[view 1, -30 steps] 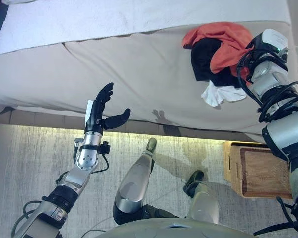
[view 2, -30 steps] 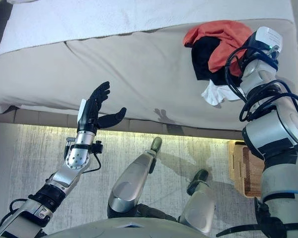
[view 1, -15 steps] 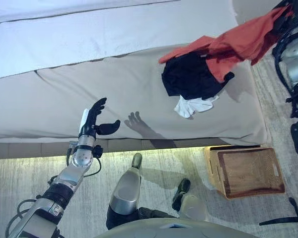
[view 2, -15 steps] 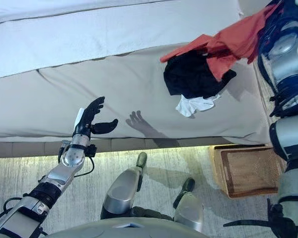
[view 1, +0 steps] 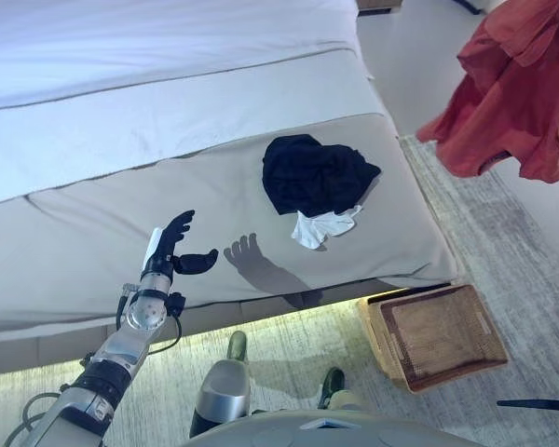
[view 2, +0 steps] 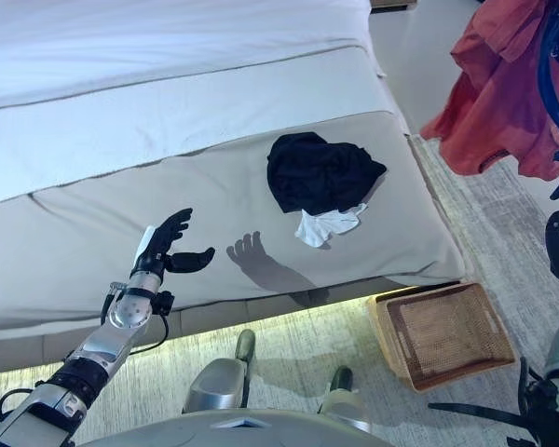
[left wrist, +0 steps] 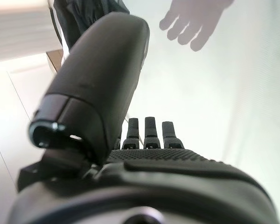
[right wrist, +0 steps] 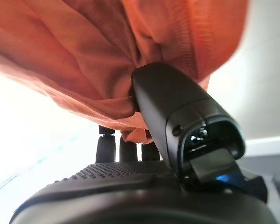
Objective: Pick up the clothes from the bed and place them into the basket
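Observation:
An orange-red garment [view 1: 517,93] hangs in the air at the upper right, off the bed's right side and higher than the basket. My right hand [right wrist: 130,182] is shut on it, its thumb pinching the cloth [right wrist: 84,56]. A black garment [view 1: 312,174] lies crumpled on the grey bed [view 1: 121,214] near its right end, with a small white piece of clothing [view 1: 321,226] at its front edge. The woven basket [view 1: 419,296] stands on the floor by the bed's front right corner. My left hand [view 1: 172,247] hovers open over the bed's front part, holding nothing.
A white cover [view 1: 168,102] spreads over the far part of the bed. A pale rug [view 1: 503,242] lies beneath the basket and along the bed's right side. A lit strip runs under the bed's front edge.
My right hand has lifted the orange-red garment off the pile and swung it up to the right, clear of the bed. The black and white clothes stay behind. The camera has shifted.

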